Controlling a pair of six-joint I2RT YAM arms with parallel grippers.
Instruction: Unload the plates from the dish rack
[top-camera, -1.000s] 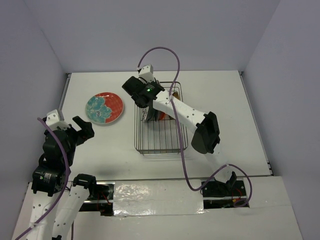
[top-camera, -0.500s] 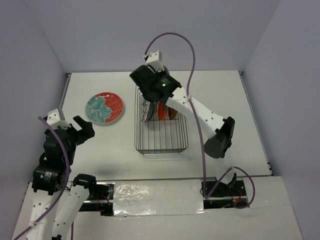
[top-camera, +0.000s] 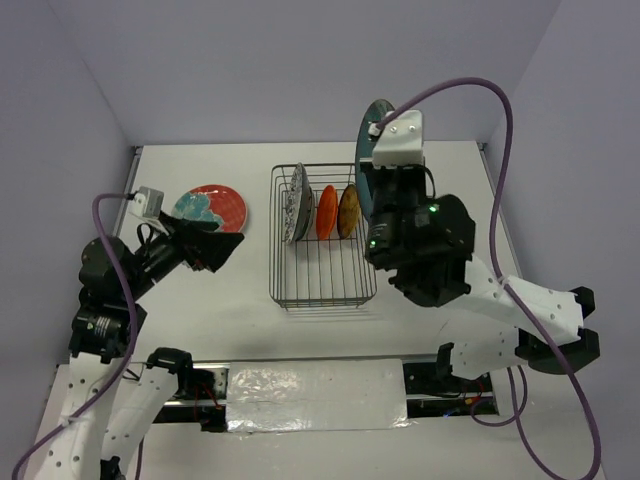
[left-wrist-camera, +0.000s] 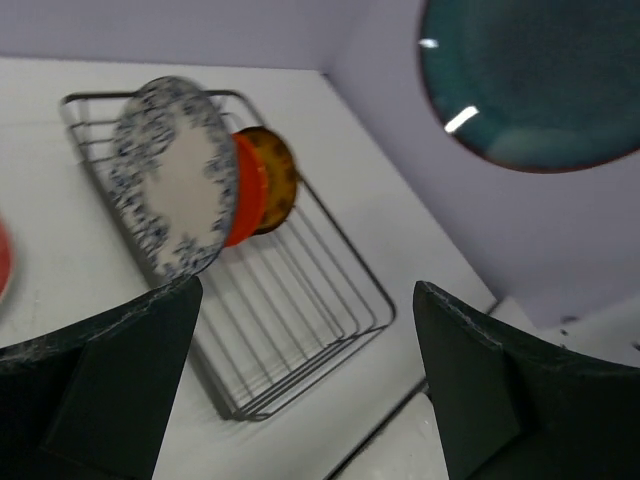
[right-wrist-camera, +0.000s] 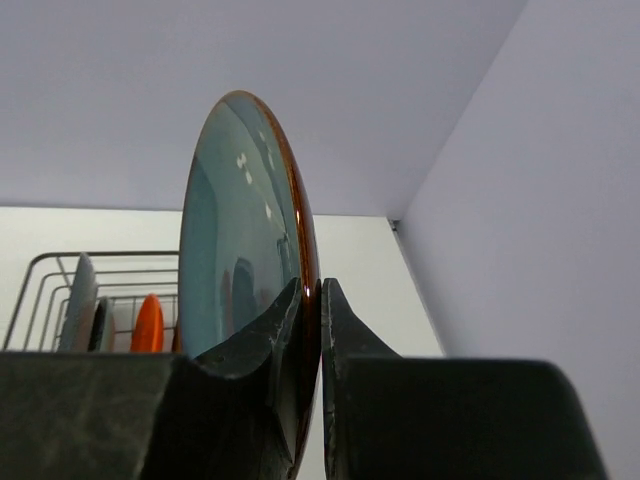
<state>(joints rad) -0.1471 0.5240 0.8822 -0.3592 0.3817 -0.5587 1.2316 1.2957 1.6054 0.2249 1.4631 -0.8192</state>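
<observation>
Pinching the dark teal plate (right-wrist-camera: 240, 250) by its rim, your right gripper (right-wrist-camera: 310, 292) is holding it upright, high beside the dish rack (top-camera: 320, 285). Your left gripper (top-camera: 205, 245) is gaping wide, empty. You're carrying one plate out, I judge, and next you're needing your left gripper to take it from the right.

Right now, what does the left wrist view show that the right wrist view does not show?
Only the left wrist view shows the left fingers, spread wide with nothing between them, and the blue-patterned face of the white plate. Only the right wrist view shows the right fingers pinching the rim of the teal plate, seen edge-on. Both show that teal plate out of the dish rack and the orange plate standing in it.
</observation>
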